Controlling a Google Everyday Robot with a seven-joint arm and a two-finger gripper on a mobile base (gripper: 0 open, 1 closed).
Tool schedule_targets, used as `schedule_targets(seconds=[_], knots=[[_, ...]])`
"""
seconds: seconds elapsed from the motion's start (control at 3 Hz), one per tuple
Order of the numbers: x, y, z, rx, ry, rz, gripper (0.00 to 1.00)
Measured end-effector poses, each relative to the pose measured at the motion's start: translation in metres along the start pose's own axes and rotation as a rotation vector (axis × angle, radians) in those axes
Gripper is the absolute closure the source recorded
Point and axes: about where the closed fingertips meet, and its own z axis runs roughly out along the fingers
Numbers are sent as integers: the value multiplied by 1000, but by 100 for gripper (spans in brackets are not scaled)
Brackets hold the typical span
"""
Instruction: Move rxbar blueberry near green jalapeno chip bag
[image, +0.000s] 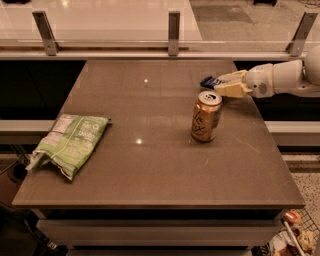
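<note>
The rxbar blueberry (209, 81), a small dark blue bar, lies at the far right of the table, just behind the orange-gold can. My gripper (220, 84) reaches in from the right edge, and its cream fingers (231, 90) are closed on the bar's right end, low at the table top. The green jalapeno chip bag (71, 142), crumpled light green with a white label panel, lies at the left front of the table, far from the gripper and the bar.
An orange-gold drink can (206, 116) stands upright right of centre, just in front of the gripper. The brown table (150, 170) has a glass rail with metal posts (173, 32) behind it. A cart with items (295, 235) shows at bottom right.
</note>
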Motion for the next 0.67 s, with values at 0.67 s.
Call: schedule_targets(seconds=[0.67], knots=[[-41, 8, -41, 16, 5, -73, 100]])
